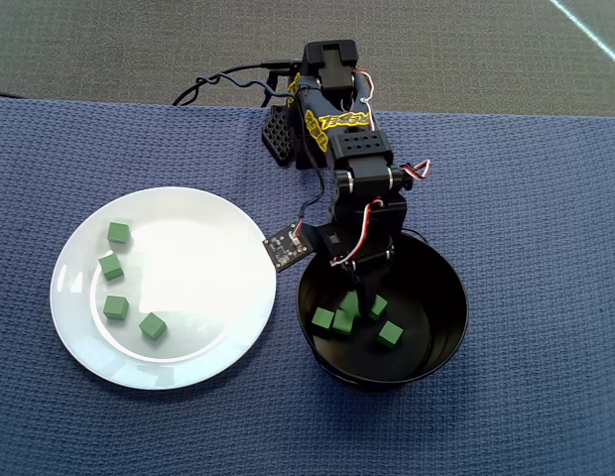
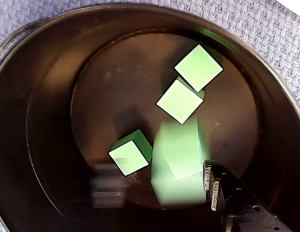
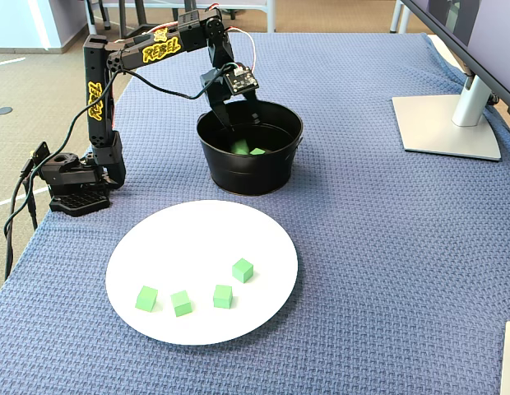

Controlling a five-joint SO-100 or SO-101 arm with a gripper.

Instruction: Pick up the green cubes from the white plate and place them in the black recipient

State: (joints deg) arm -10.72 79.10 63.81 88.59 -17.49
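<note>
Where white plate shows, four matte green cubes.

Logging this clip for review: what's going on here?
The arm has its end effector lowered inside the black pot. In the wrist view a blurred green cube sits beside the fingers, apparently just dropped, with other cubes on the pot floor. Four green cubes are left on the white plate. The end effector is partly open.

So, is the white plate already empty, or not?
Not empty. Four green cubes lie on the white plate in the overhead view.
</note>
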